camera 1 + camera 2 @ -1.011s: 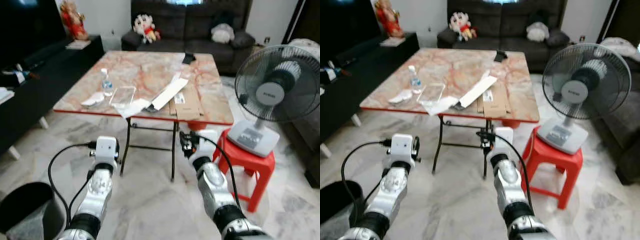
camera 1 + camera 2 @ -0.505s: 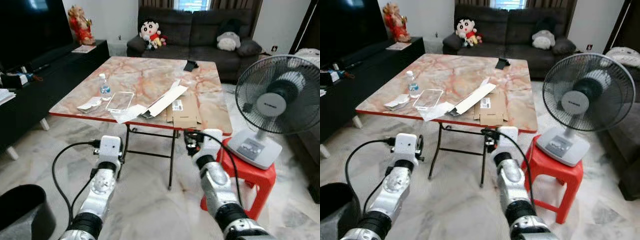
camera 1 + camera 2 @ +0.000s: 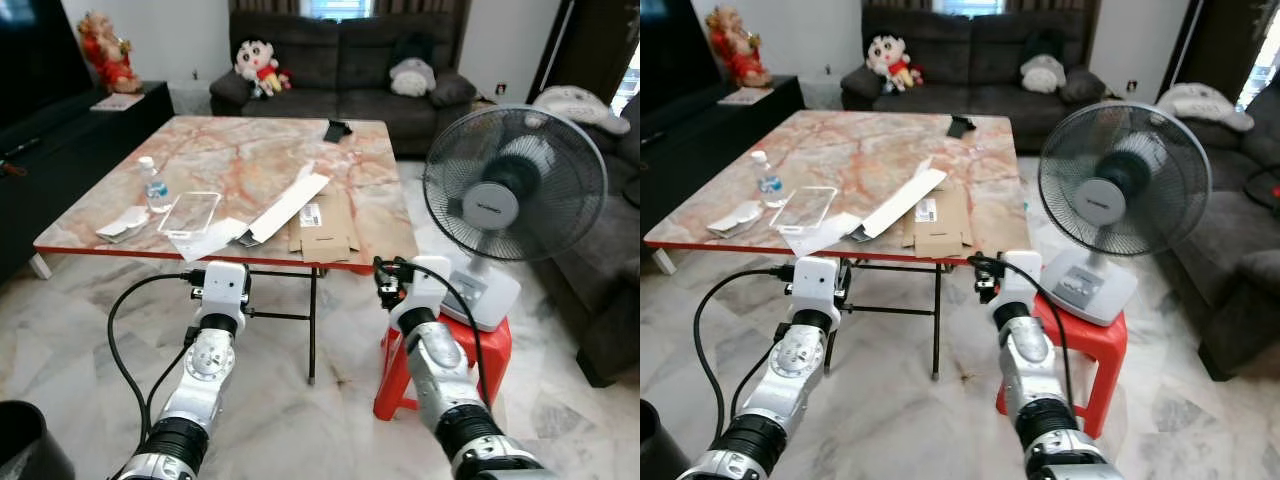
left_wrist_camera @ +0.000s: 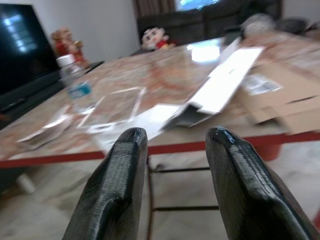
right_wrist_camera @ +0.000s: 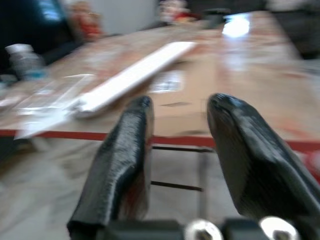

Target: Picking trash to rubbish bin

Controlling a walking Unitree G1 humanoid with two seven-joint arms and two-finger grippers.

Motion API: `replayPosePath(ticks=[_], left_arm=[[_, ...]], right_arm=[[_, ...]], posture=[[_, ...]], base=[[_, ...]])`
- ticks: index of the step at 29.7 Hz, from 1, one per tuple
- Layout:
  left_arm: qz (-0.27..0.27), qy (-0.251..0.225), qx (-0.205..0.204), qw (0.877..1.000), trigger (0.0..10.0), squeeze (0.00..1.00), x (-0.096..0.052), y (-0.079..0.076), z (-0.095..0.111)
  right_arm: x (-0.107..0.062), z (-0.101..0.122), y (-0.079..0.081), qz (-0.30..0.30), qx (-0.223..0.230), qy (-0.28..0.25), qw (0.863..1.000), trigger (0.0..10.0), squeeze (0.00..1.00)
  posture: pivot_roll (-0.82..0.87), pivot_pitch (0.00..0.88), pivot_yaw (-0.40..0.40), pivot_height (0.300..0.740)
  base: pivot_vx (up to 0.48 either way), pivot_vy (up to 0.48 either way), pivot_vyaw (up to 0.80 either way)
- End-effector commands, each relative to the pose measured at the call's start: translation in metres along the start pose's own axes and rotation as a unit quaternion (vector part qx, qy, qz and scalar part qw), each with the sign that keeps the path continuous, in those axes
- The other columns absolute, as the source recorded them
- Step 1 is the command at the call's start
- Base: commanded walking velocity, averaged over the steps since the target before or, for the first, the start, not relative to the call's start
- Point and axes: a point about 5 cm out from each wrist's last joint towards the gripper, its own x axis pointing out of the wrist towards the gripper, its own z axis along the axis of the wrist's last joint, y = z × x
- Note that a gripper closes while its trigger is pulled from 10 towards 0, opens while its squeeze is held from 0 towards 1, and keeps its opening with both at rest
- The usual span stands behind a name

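Note:
A marble table (image 3: pixel 236 150) with a red edge stands just ahead of me. On its near half lie a small plastic bottle (image 3: pixel 153 184), a clear plastic tray (image 3: pixel 189 212), a white wrapper (image 3: pixel 122 224), a sheet of white paper (image 3: pixel 208 239), a long white box (image 3: pixel 285 205) and flattened cardboard (image 3: pixel 322 222). My left gripper (image 4: pixel 175 145) is open, held just short of the table's front edge and somewhat above it. My right gripper (image 5: pixel 177 107) is open too, facing the cardboard (image 5: pixel 200 85) over the edge. A black bin (image 3: pixel 17 440) sits on the floor at my lower left.
A standing fan (image 3: pixel 512 195) rests on a red plastic stool (image 3: pixel 492 352) close to my right arm. A dark sofa (image 3: pixel 340 60) with soft toys lines the far wall. A black cabinet (image 3: pixel 40 140) runs along the left. A small black item (image 3: pixel 335 130) lies at the table's far side.
The camera has moved up to the table and swung right, so the bin has slid to the lower left corner. Both arms keep the same forward pose, fingers open.

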Motion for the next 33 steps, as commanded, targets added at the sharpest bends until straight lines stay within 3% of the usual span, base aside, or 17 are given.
replayPosePath(ticks=[1,7,29,33], left_arm=[[-0.008,-0.005,-0.005,1.000,10.0,0.00,0.0016,-0.0049,0.0041],[-0.005,0.004,-0.012,1.000,10.0,0.00,0.0023,-0.0056,0.0036],[-0.006,0.005,-0.010,1.000,10.0,0.00,0.0018,-0.0048,0.0038],[-0.010,0.000,-0.005,1.000,10.0,0.00,0.0020,-0.0050,0.0053]], right_arm=[[-0.0003,0.0050,-0.0110,-0.017,-0.004,-0.006,1.000,10.0,0.00],[0.0006,0.0078,-0.0121,-0.021,-0.001,-0.012,1.000,10.0,0.00],[-0.0007,0.0066,-0.0145,-0.028,0.006,-0.010,1.000,10.0,0.00],[-0.0007,0.0066,-0.0136,-0.027,0.006,-0.012,1.000,10.0,0.00]], posture=[[-0.02,0.000,-0.004,0.740],[-0.02,0.000,-0.004,0.740],[-0.02,0.000,0.000,0.740],[-0.01,0.000,0.000,0.740]], base=[[0.000,0.000,0.00],[0.000,0.000,0.00],[0.000,0.326,-0.15],[0.000,0.000,0.00]])
